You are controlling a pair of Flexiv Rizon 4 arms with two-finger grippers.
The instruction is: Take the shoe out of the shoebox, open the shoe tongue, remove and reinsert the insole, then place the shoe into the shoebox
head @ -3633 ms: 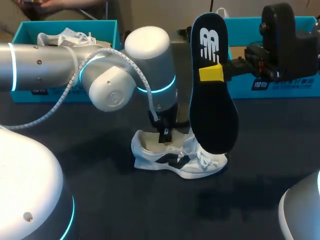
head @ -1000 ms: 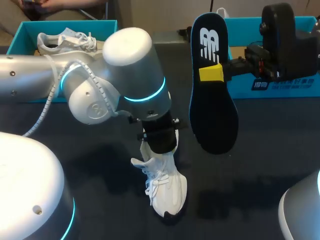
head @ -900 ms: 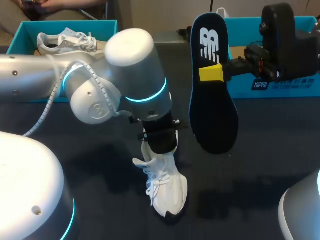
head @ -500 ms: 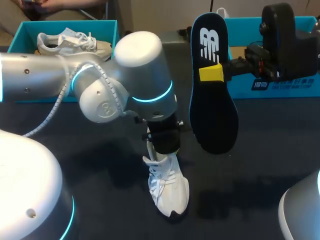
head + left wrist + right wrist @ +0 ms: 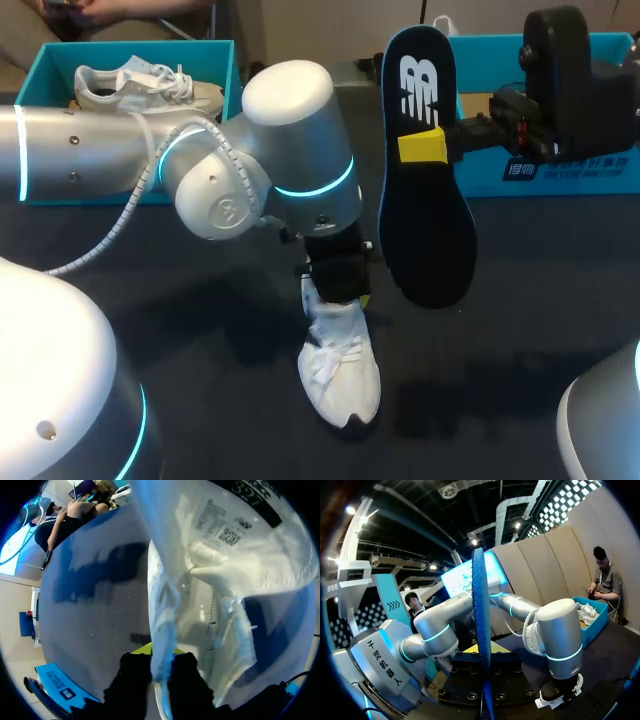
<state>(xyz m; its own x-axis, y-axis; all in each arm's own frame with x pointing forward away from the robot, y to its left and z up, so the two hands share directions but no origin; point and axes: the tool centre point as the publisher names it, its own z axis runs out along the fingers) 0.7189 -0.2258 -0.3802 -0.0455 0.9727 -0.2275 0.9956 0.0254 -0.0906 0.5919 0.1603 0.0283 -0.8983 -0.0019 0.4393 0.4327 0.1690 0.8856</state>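
Shoe (image 5: 342, 370) now rightward, pinched by left fingers (image 5: 135, 680); flat insole (image 5: 425, 230) pinched by right fingers (image 5: 421, 146).

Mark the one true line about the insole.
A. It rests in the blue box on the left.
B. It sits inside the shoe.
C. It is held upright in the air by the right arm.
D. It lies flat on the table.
C: the insole stands upright above the table, pinched between the right fingers, apart from the white shoe below it.
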